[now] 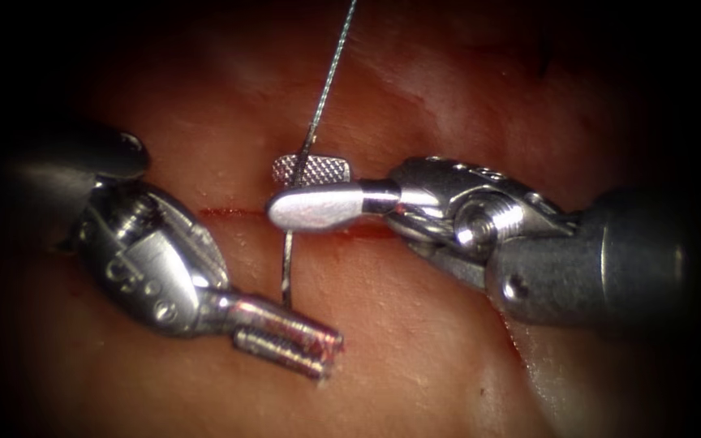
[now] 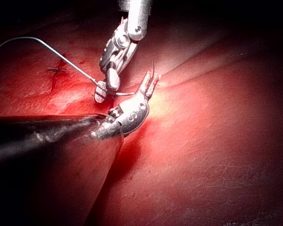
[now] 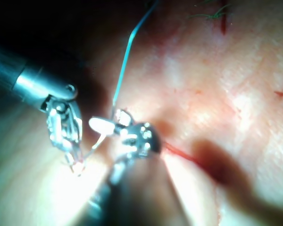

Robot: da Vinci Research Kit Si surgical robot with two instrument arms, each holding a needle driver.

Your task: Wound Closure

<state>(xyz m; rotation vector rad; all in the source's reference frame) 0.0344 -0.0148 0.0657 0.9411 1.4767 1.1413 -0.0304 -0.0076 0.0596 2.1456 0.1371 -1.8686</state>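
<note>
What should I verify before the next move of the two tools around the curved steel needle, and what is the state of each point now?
1. Right arm's silver needle driver has a grip: not ok; its jaws stand open around the line where the thin grey thread meets the curved steel needle.
2. Left arm's silver needle driver grips the needle: cannot tell.
3. Needle is out of the pink tissue: cannot tell.
4. Thread untangled: ok.
5. Red cut visible: ok.

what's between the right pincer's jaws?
The right pincer stands open around the needle. The needle runs down past the cut toward the left pincer. The upper jaw covers the part between them, so contact is unclear. The thread leads up.
</note>
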